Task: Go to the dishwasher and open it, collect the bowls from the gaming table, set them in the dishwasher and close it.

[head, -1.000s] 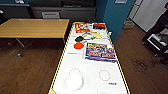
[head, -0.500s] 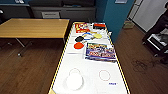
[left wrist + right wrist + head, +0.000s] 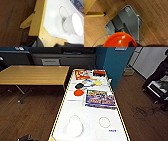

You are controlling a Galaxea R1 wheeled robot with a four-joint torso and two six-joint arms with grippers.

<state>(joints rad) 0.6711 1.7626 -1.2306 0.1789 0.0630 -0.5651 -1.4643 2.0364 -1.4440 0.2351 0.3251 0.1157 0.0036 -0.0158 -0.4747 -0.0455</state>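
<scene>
The gaming table [image 3: 62,107] runs away from me, white-topped with a yellowish edge. Toward its far half lie an orange-red bowl [image 3: 78,92] and, just beyond it, a dark bowl [image 3: 79,86]. Another orange-red bowl [image 3: 119,40] hangs close under my right wrist, above the wooden floor and my own base, with my right gripper [image 3: 133,43] shut on it. Dark parts of my left gripper [image 3: 37,43] sit by the table's near corner [image 3: 50,37], off its edge. The dishwasher is out of view.
A white dish [image 3: 74,128] [image 3: 73,25] stands near the table's front end beside red rings. Board-game boxes [image 3: 100,98] and a pale yellow dish [image 3: 98,82] lie farther up. A yellow-topped table [image 3: 32,74] stands to the left, a teal wall [image 3: 115,62] to the right.
</scene>
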